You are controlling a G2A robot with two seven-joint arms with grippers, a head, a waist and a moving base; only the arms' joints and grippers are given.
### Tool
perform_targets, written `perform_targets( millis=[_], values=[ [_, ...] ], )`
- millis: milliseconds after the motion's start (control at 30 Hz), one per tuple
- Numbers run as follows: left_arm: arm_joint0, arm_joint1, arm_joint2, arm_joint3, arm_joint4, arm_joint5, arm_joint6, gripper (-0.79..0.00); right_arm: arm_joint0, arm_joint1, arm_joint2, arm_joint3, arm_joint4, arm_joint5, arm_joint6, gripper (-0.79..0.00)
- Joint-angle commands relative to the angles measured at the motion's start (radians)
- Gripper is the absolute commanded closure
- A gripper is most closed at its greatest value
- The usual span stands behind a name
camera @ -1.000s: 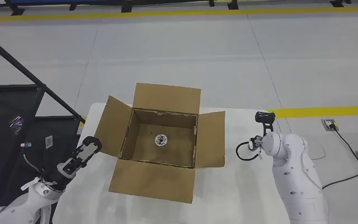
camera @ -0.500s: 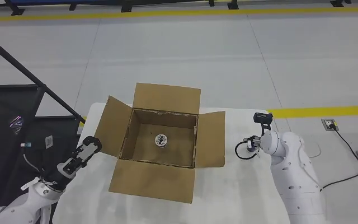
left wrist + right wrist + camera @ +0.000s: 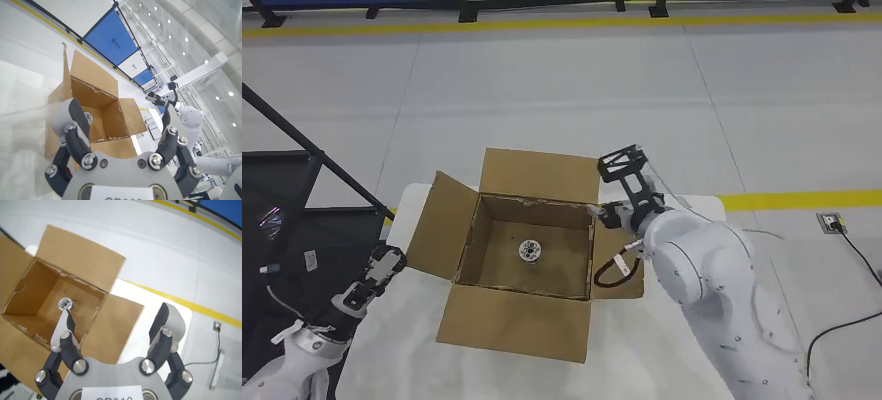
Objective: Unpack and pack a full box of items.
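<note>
Right wrist view: right gripper (spread wide, empty) by the box; left gripper likewise spread.

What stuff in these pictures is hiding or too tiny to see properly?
- Small round thing in the box, top view: too tiny to tell what it is.
- Same round thing, left wrist view: half hidden behind a finger of the left gripper.
- One side flap of the box, top view: partly covered by the right arm.

Bright ceiling lamps give even light, faint shadows.
</note>
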Motion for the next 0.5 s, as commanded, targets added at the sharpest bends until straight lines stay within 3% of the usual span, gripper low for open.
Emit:
perform_targets(
  millis=[0, 233, 467],
  values=[
    [0.014, 0.001, -0.021, 0.01, -0.026, -0.005, 0.012, -0.785, 0.107, -0.027, -0.112, 0.134, 0.076, -0.039, -0.005, -0.785],
    [0.051, 0.003, -0.064, 0.025, -0.092, -0.022, 0.012, -0.785, 0.362, -0.173, -0.413, 0.653, 0.319, -0.116, -0.091, -0.785],
    [0.051, 0.003, -0.064, 0.025, -0.092, -0.022, 0.012, -0.785, 0.461, -0.333, -0.571, 1.051, 0.464, -0.163, -0.191, -0.785]
  ],
)
